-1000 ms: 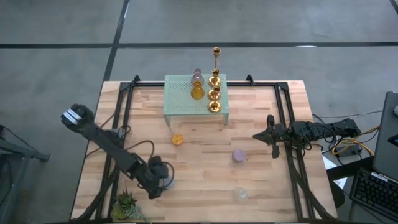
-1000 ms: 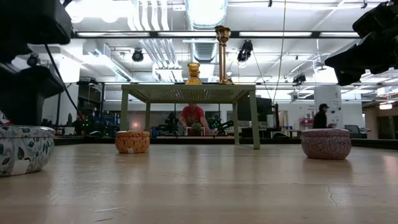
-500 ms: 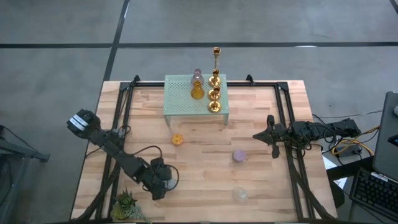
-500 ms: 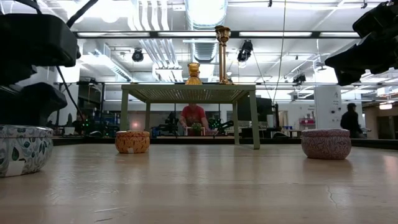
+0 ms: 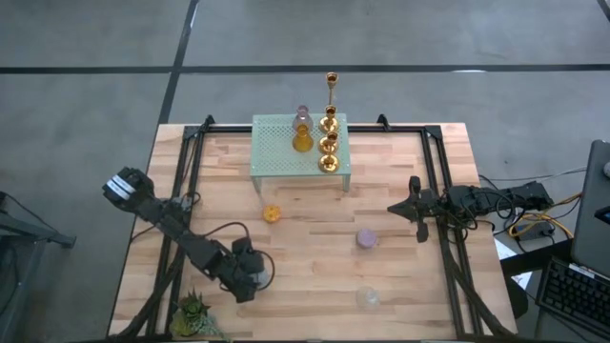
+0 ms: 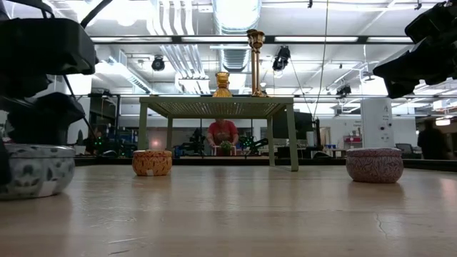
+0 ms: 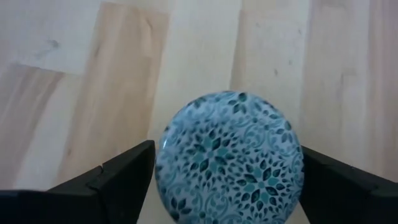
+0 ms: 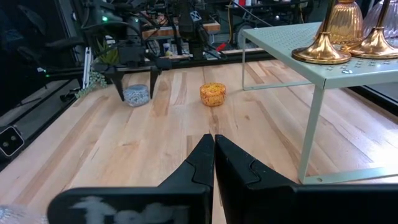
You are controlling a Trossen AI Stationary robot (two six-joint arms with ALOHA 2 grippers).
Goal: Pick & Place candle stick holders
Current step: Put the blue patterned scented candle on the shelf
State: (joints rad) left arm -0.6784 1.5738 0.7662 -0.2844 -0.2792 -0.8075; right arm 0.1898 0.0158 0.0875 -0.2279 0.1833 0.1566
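Jaws of the left gripper [image 7: 227,186] stood spread, the blue patterned holder [image 7: 231,157] sitting between them on the worktop [image 7: 93,81], near its front-left corner. Right gripper [image 8: 214,144] jaws were closed, empty.

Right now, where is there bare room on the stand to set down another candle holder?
The stand's left half is bare mesh. Its right edge is crowded: gold candlesticks stand in a row, with an amber glass holder beside them at the middle.
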